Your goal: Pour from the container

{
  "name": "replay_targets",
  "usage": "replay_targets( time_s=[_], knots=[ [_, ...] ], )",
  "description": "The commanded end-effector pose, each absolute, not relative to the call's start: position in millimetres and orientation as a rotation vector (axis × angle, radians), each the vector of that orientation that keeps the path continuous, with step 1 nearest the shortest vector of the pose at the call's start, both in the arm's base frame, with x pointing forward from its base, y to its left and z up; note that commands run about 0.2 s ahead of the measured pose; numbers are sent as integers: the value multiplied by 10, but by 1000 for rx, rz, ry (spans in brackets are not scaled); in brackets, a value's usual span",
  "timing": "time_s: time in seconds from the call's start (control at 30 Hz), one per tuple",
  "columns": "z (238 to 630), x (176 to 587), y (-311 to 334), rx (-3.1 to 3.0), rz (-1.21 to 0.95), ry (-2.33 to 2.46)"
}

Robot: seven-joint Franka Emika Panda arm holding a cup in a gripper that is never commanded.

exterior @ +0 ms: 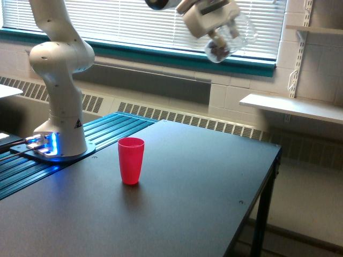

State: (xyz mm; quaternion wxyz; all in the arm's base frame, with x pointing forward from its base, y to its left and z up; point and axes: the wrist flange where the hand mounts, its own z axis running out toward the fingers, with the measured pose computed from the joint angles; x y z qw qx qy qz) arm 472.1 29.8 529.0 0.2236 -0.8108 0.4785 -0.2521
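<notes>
High at the top of the exterior view, my gripper (225, 33) is shut on the container (231, 38), a clear rounded cup held tilted, with small dark brownish pieces gathered at its lower end. It hangs well above the table and to the exterior view's right of the red cup (131, 160). That opaque red plastic cup stands upright and open on the dark table (182, 214), left of the middle. The fingers are mostly hidden behind the white hand housing.
The white arm base (59, 128) stands at the exterior view's left on a blue ribbed plate (107, 134). The table's edge runs down the right side (257, 198). Behind are a window with blinds, a radiator and a wall shelf (292, 107).
</notes>
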Motion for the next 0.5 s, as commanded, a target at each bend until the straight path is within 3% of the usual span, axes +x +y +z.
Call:
replay_targets(
  time_s=[0.03, 0.5],
  knots=[
    [5062, 4337, 570, -2194, -506, 1420],
    [4245, 3597, 499, -2294, -266, 1494]
  ],
)
